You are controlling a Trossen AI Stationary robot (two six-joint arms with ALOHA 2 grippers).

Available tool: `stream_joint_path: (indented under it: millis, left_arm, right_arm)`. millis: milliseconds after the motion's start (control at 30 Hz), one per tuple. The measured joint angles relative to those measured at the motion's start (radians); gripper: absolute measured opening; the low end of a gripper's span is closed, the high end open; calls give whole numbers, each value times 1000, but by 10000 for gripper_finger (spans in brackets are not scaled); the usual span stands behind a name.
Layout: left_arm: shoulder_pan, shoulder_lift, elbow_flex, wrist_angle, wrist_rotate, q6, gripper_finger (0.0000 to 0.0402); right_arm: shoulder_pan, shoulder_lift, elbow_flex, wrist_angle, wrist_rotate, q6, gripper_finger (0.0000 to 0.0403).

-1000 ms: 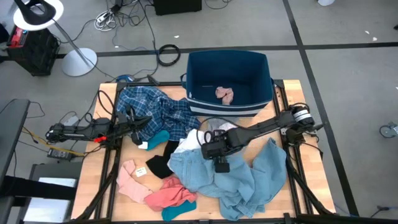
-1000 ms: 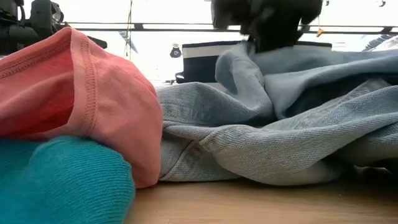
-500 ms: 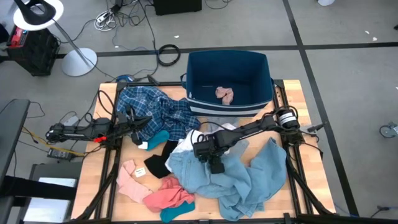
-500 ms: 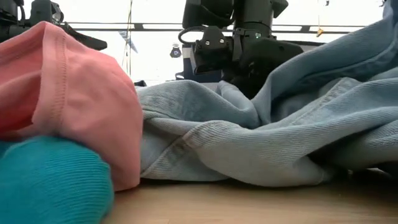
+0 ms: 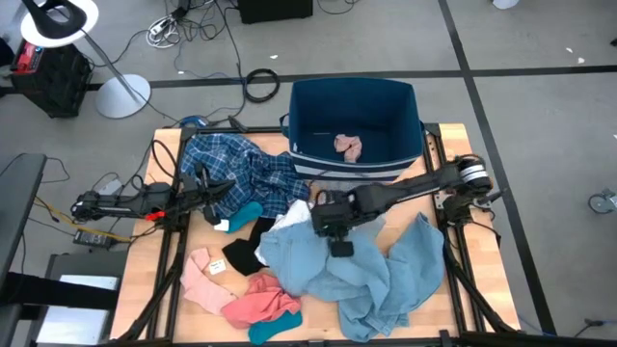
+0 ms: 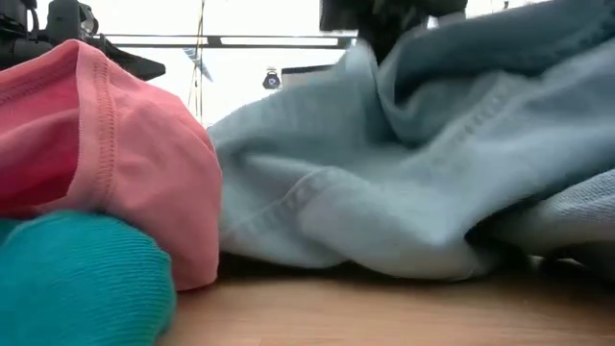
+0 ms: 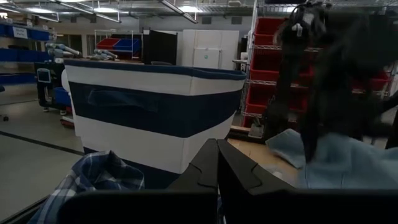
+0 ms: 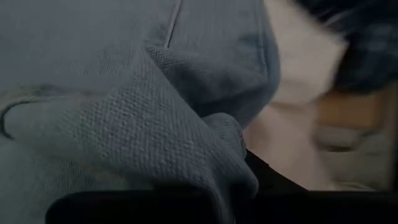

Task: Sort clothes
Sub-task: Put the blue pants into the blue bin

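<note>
- Right hand [image 5: 328, 227] over the middle of the wooden table [image 5: 453, 164], fingers clamped on a raised fold of the large light blue knit garment [image 5: 362, 275]; fold bunched between the fingers in the right wrist view.
- Light blue garment spread over the table's near right half, its upper edge lifted at the hand.
- Left hand [image 5: 214, 189] at the table's left side, fingers pressed shut with nothing between them, tips at the edge of the blue plaid shirt [image 5: 241, 169].
- Plaid shirt heaped at the far left of the table, just beside the dark blue fabric bin [image 5: 355, 101].
- Small pink piece [image 5: 348, 146] inside the bin.
- White cloth [image 5: 293, 218] and black cloth [image 5: 249, 253] between plaid shirt and light blue garment.
- Teal sock [image 5: 243, 214] beside the plaid shirt.
- Pale pink piece [image 5: 203, 278], coral pink garment [image 5: 262, 304] and another teal piece [image 5: 272, 328] near the front left edge.
</note>
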State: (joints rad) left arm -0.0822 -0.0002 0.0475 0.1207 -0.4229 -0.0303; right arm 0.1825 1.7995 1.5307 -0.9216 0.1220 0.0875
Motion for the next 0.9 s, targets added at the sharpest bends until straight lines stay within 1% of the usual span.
stream_joint_path:
  millis: [200, 367, 533, 767, 900]
  left_arm:
    - [0, 0, 0, 0, 0, 0, 6]
    - [0, 0, 0, 0, 0, 0, 6]
    - [0, 0, 0, 0, 0, 0, 6]
    - [0, 0, 0, 0, 0, 0, 6]
    - [0, 0, 0, 0, 0, 0, 6]
  right_arm:
    - [-2, -188, 0, -1, 107, 42, 21]
    - [-6, -333, 0, 2, 238, 50, 21]
    - [-47, -443, 0, 16, 345, 49, 21]
    - [-134, -541, 10, 161, 357, -28, 21]
    - [-184, -540, 109, 170, 357, -72, 21]
